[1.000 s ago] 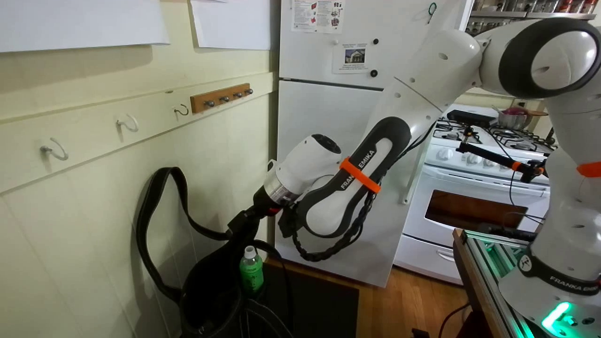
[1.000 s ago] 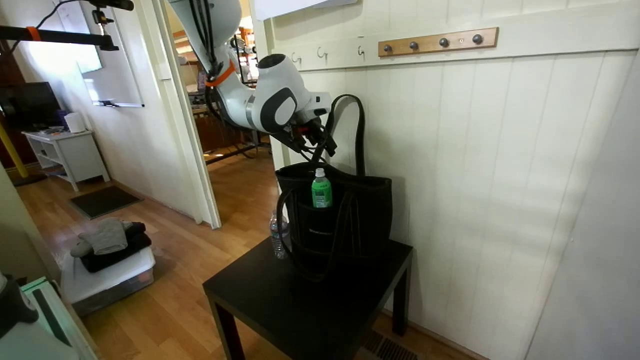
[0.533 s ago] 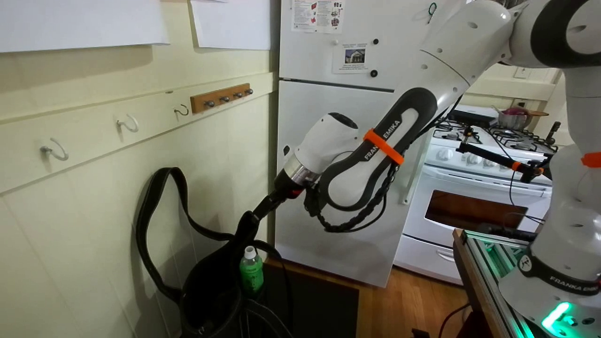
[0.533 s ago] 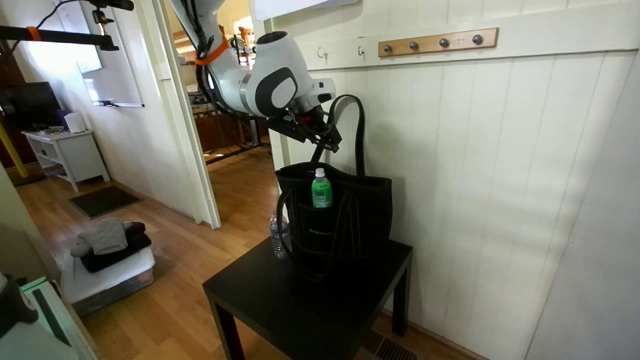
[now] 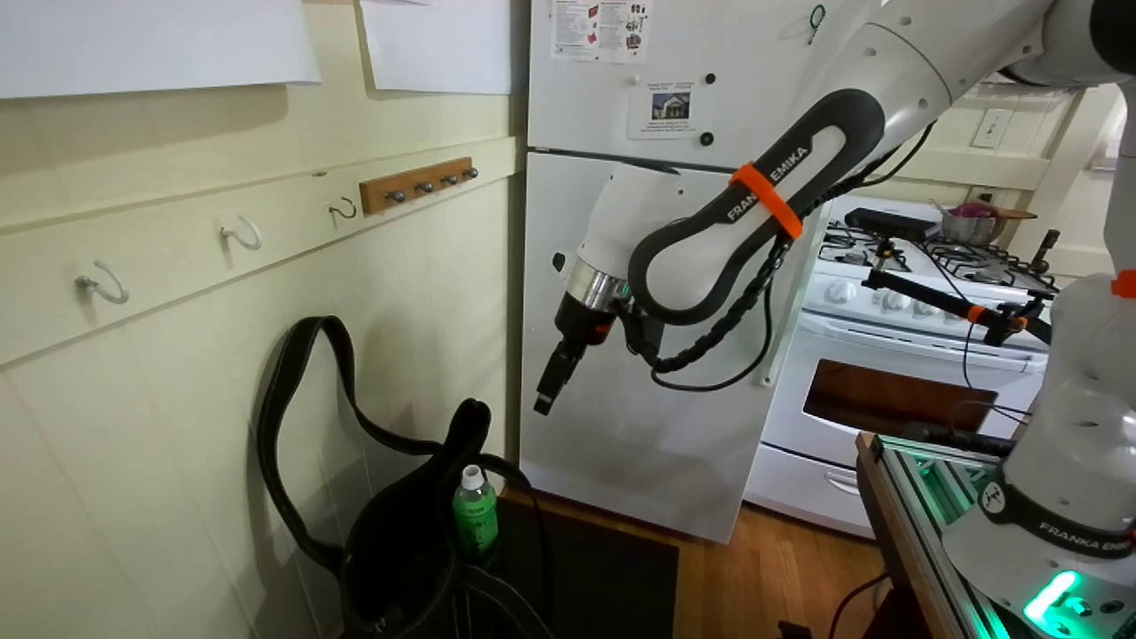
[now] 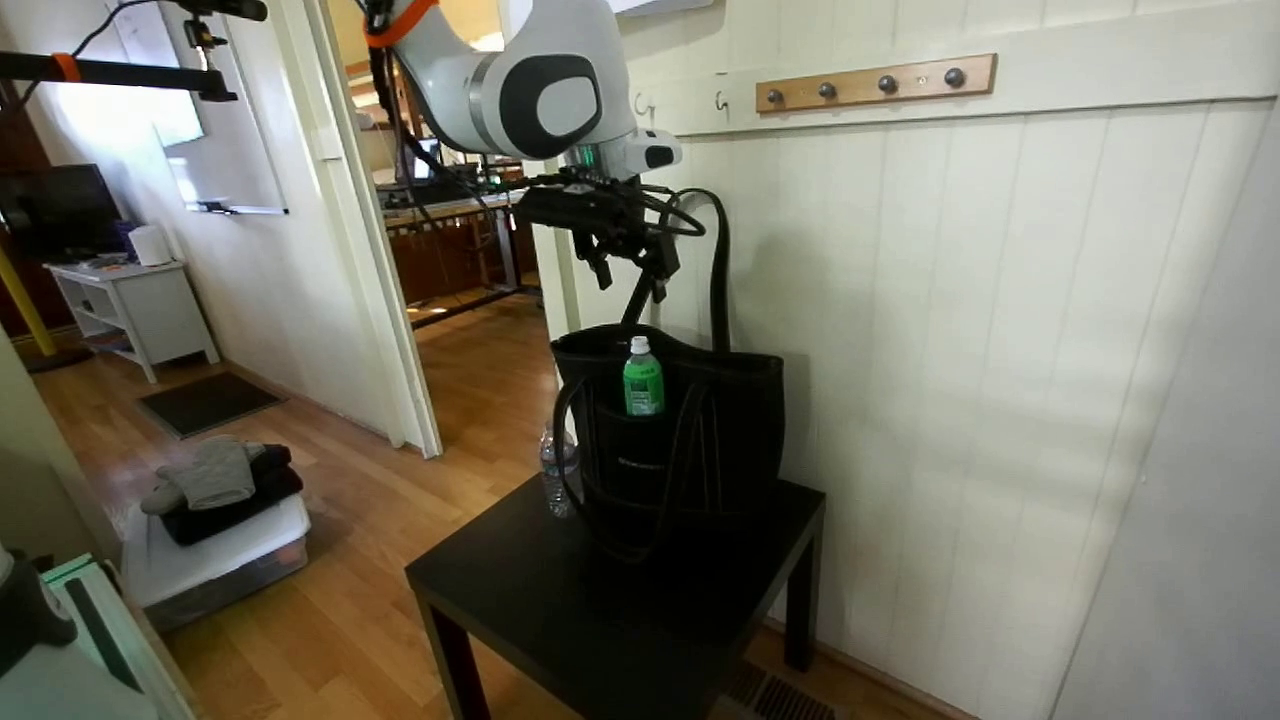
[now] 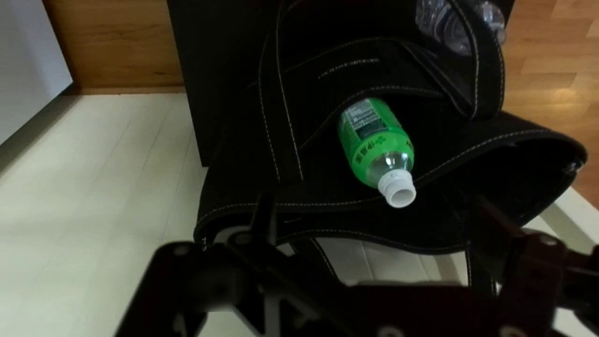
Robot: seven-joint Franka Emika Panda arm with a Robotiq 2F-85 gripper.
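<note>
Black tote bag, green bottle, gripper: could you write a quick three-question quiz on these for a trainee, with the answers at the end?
1. Multiple choice. Where is the green bottle?
A) On the floor
B) In the outer pocket of the black tote bag
C) On the stove

2. True or false? The gripper is open and holds nothing.

3. Fill in the blank. The clear bottle stands beside the black tote bag on a black ____.

Key:
1. B; its neck sticks up out of the pocket.
2. True; an exterior view and the wrist view show it spread, with nothing gripped.
3. Table.
</note>
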